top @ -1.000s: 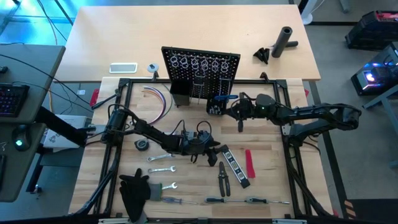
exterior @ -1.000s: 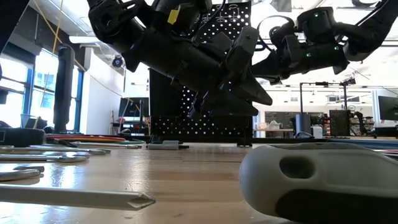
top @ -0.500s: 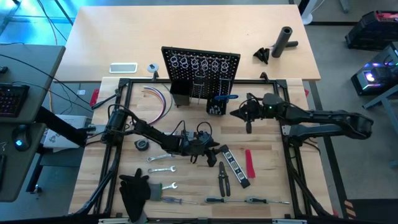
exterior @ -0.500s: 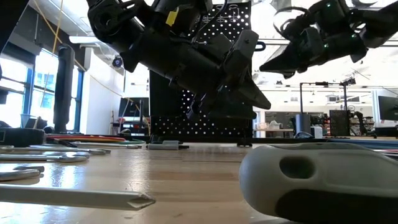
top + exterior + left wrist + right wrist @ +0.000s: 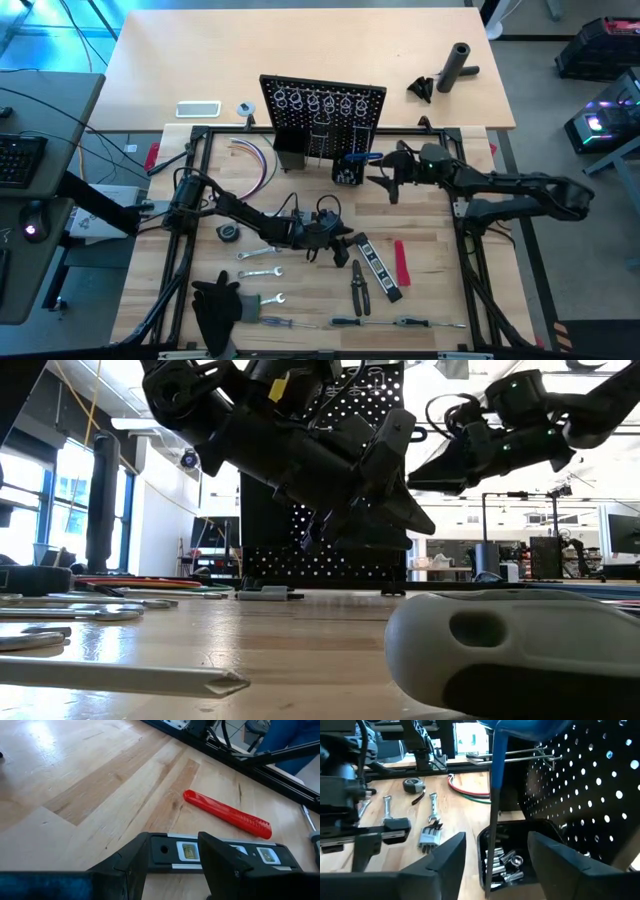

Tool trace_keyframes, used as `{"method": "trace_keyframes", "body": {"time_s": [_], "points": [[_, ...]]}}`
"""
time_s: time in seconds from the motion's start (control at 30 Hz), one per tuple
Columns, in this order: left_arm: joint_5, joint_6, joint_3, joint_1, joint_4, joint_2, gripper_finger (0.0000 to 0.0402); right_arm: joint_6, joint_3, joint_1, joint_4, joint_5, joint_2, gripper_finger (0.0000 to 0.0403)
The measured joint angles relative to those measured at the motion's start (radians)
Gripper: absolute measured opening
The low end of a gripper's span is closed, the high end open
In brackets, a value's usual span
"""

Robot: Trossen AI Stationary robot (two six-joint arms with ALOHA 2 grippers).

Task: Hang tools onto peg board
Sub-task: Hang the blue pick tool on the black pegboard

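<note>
The black peg board (image 5: 322,115) stands upright at the table's far side. A blue-handled tool (image 5: 494,795) hangs on the board, its shaft down in front of a small black bin (image 5: 520,851) at the board's foot. My right gripper (image 5: 497,840) is open, one finger on either side of that shaft and clear of it. My left gripper (image 5: 175,845) hovers open above the black-yellow level (image 5: 220,855) at mid-table, next to a red-handled tool (image 5: 227,812). Wrenches (image 5: 260,262), pliers (image 5: 358,285), screwdrivers (image 5: 400,322) and a tape measure (image 5: 229,232) lie flat on the table.
A bundle of coloured wires (image 5: 255,160) lies left of the peg board. A black cloth (image 5: 215,305) sits at the near left. On the far table lie a black cylinder (image 5: 458,65) and a white phone (image 5: 198,109). A black frame (image 5: 190,150) borders the work area.
My right gripper has swung a little toward the table's right edge and upward, then come back toward the bin at the peg board's foot. The blue-handled tool has stayed on the board. My left arm has kept still.
</note>
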Motion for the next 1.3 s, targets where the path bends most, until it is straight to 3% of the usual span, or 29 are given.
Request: {"method": "trace_keyframes", "body": {"time_s": [0.17, 0.27, 0.97, 1.3], "points": [[0.000, -0.005, 0.000, 0.000, 0.000, 0.000, 0.0163, -0.016, 0.000, 0.000, 0.081, 0.032, 0.058, 0.0203], [0.000, -0.007, 0.000, 0.000, 0.000, 0.000, 0.0163, -0.010, 0.000, 0.000, 0.127, -0.010, 0.089, 0.0185], [0.000, -0.016, 0.000, 0.002, 0.002, 0.000, 0.0163, 0.008, 0.048, -0.006, 0.222, -0.016, 0.221, 0.0115], [0.002, -0.027, 0.000, 0.002, 0.001, 0.000, 0.0163, 0.003, 0.074, -0.029, 0.185, -0.018, 0.231, 0.0015]]}}
